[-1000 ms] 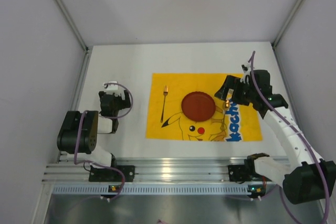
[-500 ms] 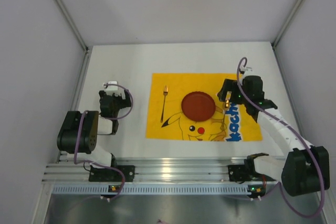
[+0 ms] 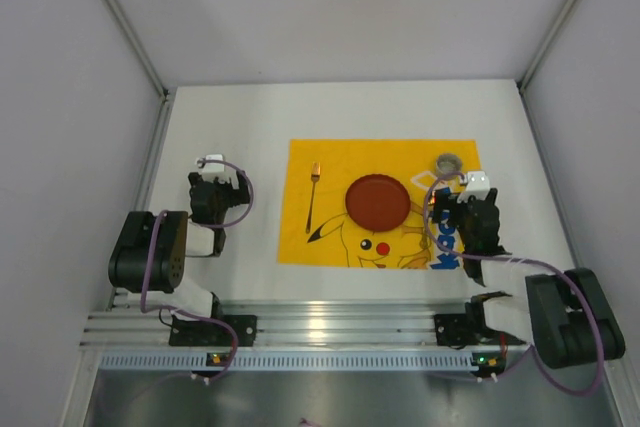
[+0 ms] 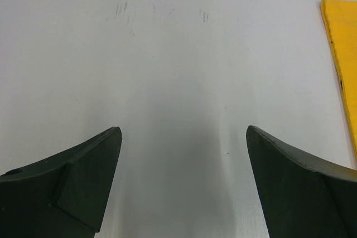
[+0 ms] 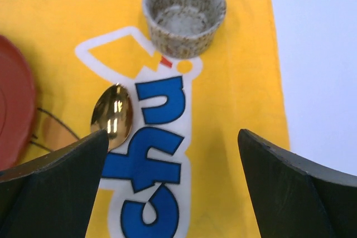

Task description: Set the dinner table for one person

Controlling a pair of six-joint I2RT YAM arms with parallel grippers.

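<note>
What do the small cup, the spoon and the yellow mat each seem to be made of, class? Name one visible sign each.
Cup: likely glazed ceramic or stoneware, with a speckled grey-brown surface and a thick rim.
Spoon: probably polished gold-toned metal; its bowl mirrors light.
Mat: looks like printed cloth, matte, lying flat without glare.

Overhead, close wrists: shared dinner table (image 3: 230, 117)

Left gripper (image 4: 184, 137) pointing forward, fingers (image 4: 72, 188) standing wide apart. Right gripper (image 5: 173, 137) tilting downward, its fingers (image 5: 50, 188) likewise standing wide apart.
</note>
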